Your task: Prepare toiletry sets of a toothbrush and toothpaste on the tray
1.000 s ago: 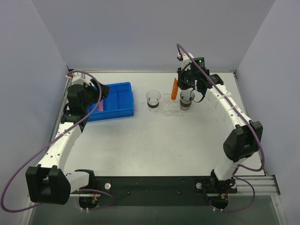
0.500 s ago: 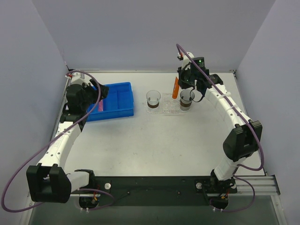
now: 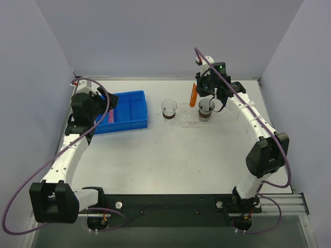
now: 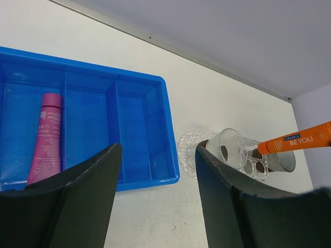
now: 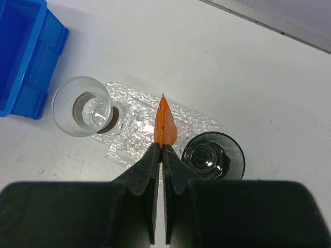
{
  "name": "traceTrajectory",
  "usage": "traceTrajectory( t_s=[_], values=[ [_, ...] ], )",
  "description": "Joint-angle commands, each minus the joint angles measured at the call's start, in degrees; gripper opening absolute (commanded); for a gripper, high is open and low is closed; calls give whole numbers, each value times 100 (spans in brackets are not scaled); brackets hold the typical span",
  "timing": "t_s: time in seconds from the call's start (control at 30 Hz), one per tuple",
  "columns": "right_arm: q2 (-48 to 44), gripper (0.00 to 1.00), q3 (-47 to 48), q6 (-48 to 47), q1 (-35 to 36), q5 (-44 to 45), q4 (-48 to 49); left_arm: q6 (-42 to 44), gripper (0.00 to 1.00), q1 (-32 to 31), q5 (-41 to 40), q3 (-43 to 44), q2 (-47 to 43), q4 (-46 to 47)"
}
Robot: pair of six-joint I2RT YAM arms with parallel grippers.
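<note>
- Since a second ago, the left tool [image 4: 156,157] has drawn back a little from the blue bin [image 4: 135,129]. The right arm has barely shifted, and the tube it holds sits a touch higher.
- Right tool [image 5: 159,154]: fingers pinched tight on the top end of the orange toothpaste [image 5: 164,124].
- The tube hangs tilted over the tray [image 5: 135,109], between the clear cup [image 5: 81,106] and the dark cup [image 5: 212,155]. We cannot tell if its lower end touches the tray.
- Left tool: jaws wide apart and empty, hovering near the bin.
- Progress, as we judge it: early. The first tube is at the tray but not released, so no set is complete.
- Pink toothpaste [image 4: 46,137] lies flat in the left compartment of the bin, and the other compartments look bare.
- We see no toothbrush in any view. The cups are too small and glary for us to tell what is inside.
- Left to do: release the orange tube, fetch the pink one, then add the brushes.
- The orange tube is slim and bright, with dark lettering, and narrows to its far end. It is not bent or crushed in the grip.
- The tray is clear and bumpy with rounded ends. It sits on the tabletop [image 3: 170,155] right of the bin, and both cups stand on it.
</note>
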Motion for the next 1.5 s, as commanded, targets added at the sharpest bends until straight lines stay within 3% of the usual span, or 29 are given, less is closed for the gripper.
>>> traceTrajectory(
  t_s=[0.0, 1.47],
  values=[
    [110, 0, 26, -73, 51, 30, 356, -3, 69, 72, 124, -1, -73, 87],
    [452, 0, -291, -214, 95, 144, 637, 58, 69, 380, 423, 16, 6, 34]
  ],
)
